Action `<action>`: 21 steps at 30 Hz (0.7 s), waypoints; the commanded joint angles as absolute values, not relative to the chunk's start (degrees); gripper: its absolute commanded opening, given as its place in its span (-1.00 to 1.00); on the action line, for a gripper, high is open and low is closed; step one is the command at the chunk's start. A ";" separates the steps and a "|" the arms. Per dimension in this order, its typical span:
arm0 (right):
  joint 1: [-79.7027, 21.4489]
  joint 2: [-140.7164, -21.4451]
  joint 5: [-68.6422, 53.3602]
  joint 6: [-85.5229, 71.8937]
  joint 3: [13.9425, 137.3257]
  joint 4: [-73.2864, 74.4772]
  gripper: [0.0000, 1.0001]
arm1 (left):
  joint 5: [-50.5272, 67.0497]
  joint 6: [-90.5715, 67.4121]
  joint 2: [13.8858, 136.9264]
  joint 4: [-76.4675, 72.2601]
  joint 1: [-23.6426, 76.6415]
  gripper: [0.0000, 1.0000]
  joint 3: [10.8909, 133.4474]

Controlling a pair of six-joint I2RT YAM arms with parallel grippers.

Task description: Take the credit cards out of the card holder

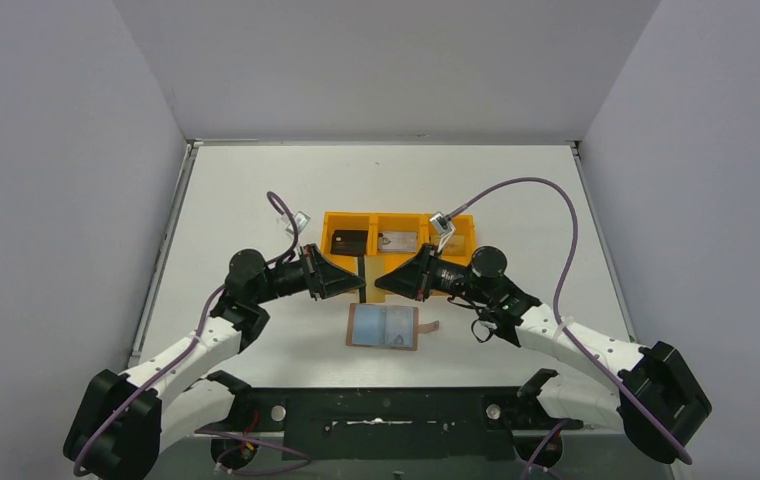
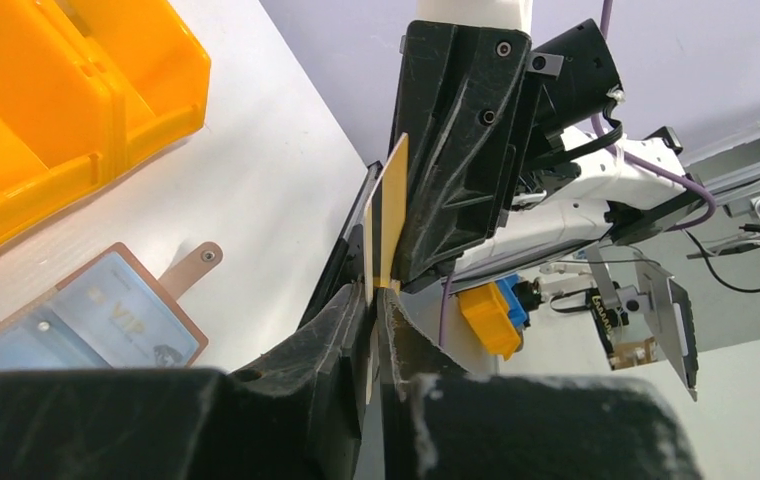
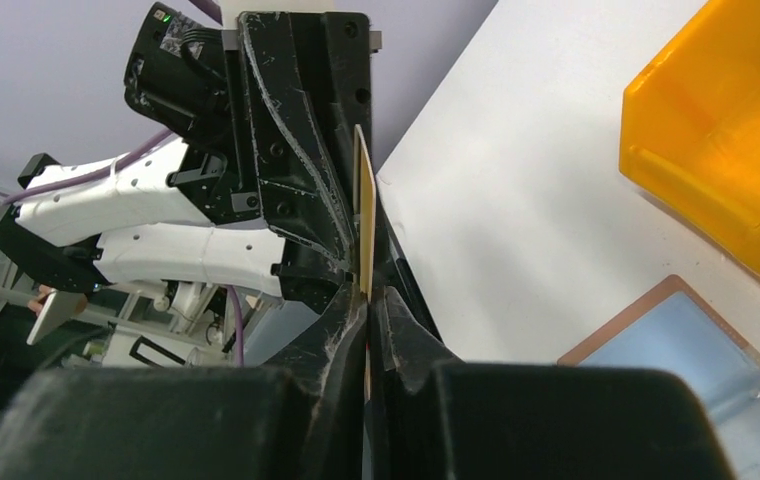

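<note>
Card holder point(image 1: 383, 327) is lying open on the surface point(image 1: 516, 200), just in front of the orange tray point(image 1: 396, 215). Black card point(image 1: 348, 241) and silvery card point(image 1: 397, 240) are sitting in its left and middle compartments. Left gripper point(image 1: 356, 279) and right gripper point(image 1: 376, 281) are meeting tip to tip. Left wrist: left jaws are pinching the gold-tan card point(image 2: 393, 210), nearly closed. Right wrist: right jaws are clamping the same card's opposite end.
</note>
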State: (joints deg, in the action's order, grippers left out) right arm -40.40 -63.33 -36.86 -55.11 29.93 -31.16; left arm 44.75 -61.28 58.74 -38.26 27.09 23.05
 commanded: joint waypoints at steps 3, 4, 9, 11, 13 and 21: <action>-40.17 -61.32 -37.58 -54.03 29.73 -35.67 -1.00 | 45.90 -61.90 58.19 -42.14 25.81 -0.16 22.96; -39.99 -60.62 -36.70 -52.44 30.13 -33.12 -1.00 | 45.72 -61.46 57.83 -40.89 25.29 0.05 23.09; -39.82 -55.97 -24.49 -39.10 36.90 -9.08 -1.00 | 36.34 -51.66 52.12 -17.92 22.57 0.68 28.31; -39.81 -54.63 -16.66 -33.04 40.25 0.06 -1.00 | 28.78 -46.20 49.76 -7.51 22.50 0.69 31.15; -39.81 -54.15 -9.27 -27.44 43.08 6.77 -1.00 | 21.86 -42.08 47.83 -0.16 22.50 0.71 33.42; -43.03 -57.95 10.12 -1.36 52.37 20.55 -1.00 | 9.31 -31.49 42.58 14.79 22.44 0.74 39.25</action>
